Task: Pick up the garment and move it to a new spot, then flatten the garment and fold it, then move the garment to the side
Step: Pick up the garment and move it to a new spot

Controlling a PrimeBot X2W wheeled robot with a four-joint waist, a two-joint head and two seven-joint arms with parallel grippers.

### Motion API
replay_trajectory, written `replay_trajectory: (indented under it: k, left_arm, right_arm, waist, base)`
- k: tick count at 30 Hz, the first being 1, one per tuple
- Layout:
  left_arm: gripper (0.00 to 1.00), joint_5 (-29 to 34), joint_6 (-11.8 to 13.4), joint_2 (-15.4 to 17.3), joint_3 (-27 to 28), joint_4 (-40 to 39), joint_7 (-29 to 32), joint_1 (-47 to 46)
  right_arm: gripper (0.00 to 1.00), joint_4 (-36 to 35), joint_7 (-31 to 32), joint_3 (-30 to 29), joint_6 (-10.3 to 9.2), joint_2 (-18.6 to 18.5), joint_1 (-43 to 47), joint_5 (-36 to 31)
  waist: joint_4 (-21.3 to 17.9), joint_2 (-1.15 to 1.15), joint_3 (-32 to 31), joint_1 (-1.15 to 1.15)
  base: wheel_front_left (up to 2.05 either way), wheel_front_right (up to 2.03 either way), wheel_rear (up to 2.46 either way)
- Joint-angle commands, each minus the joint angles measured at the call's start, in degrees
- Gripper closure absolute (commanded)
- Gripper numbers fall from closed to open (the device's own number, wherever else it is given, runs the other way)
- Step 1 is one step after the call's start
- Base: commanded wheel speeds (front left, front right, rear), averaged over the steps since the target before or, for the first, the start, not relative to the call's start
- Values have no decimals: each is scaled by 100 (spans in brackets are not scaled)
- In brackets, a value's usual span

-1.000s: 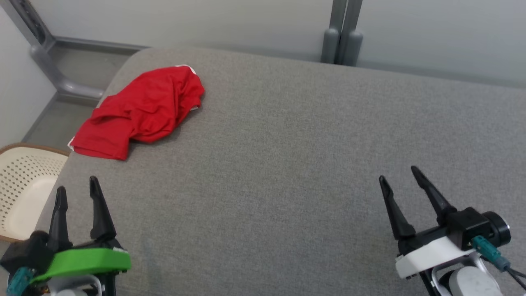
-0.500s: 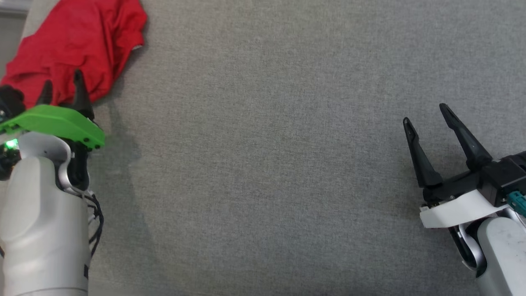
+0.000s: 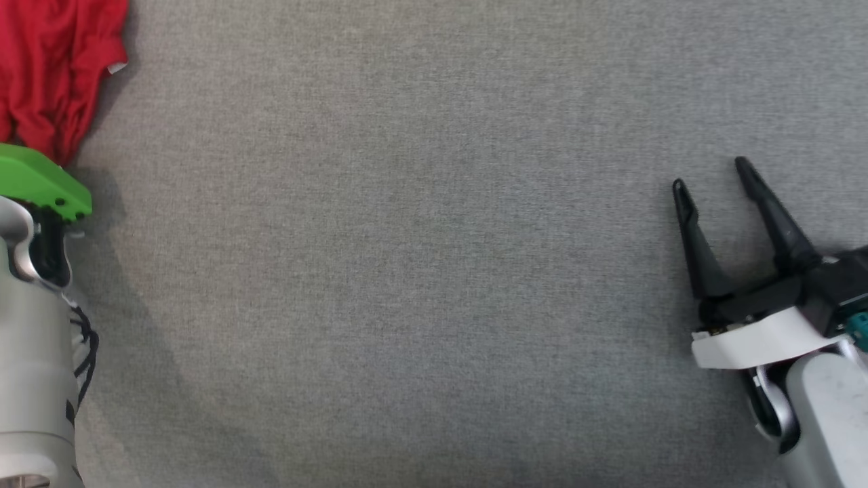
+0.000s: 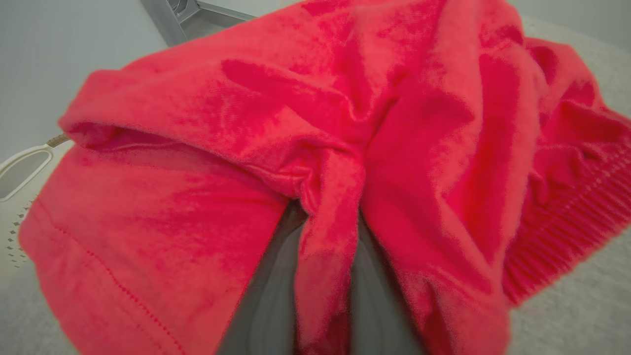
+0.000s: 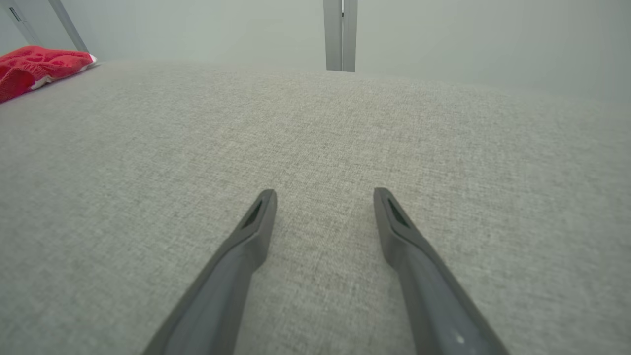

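Pick-up step, we judged: left jaws pinched garment [image 4: 315, 148] fold; right jaws spread, idle. Next called for lift, carry.

We count one garment [image 3: 54, 61], one surface [image 3: 434, 271], one basket [image 4: 22, 165] and two hands — the left hand [image 4: 325, 219] and the right hand [image 3: 709, 172] — with two fingers [image 5: 236, 266] each.

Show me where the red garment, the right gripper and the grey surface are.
red garment [image 3: 54, 74], head view, crumpled cloth at upper left.
right gripper [image 3: 709, 173], head view, midway between its fingertips.
grey surface [image 3: 407, 271], head view, bare middle stretch.
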Motion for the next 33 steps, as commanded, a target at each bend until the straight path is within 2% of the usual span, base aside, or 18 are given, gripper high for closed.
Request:
replay_trajectory:
  k: [1,6,11,15,20,24,26,29,33]
  left_arm:
    - [100,-15,-100,-119,-67,154,-14,312]
    - [100,200,-236,55,-312,-216,-383,738]
    - [100,215,-311,-179,-749,-1365,-338,1374]
    - [100,80,-347,-460,-1225,-2964,191,2089]
    - [100,-22,-319,-693,-1856,-5314,1146,3068]
    - [100,-135,-302,-898,-2506,-6638,1876,3577]
    - [100,-330,-306,-1010,-2850,-6975,2184,3720]
    - [100,-510,-255,-1104,-3108,-7072,2446,3778]
    - [100,-536,-100,-1146,-3097,-6428,2521,3587]
  right_arm:
    - [0,249,31,94,-7,114,254,42]
    - [0,411,25,204,-4,481,477,94]
    - [0,562,17,197,-5,847,838,84]
    - [0,588,17,210,-5,1016,1026,47]
    - [0,583,17,212,-5,1117,1090,24]
    - [0,570,17,120,-5,1140,1131,23]
    - [0,579,17,62,-5,1146,1128,29]
    - [0,594,17,63,-5,1191,1101,47]
    - [0,602,17,87,-5,1246,1000,79]
  waist:
    - [-64,0,-474,-1]
    - [-145,0,-1279,-1]
    - [-268,0,-2043,-1]
    - [-506,0,-2356,-1]
    - [-930,0,-2515,-1]
    - [-1239,0,-2511,-1]
    - [-1389,0,-2486,-1]
    - [-1654,0,-2444,-1]
    - [-1959,0,-2342,-1]
  base:
    - [0,0,0]
    - [0,0,0]
    - [0,0,0]
    - [0,0,0]
    - [0,0,0]
    - [0,0,0]
    - [0,0,0]
    - [0,0,0]
    - [0,0,0]
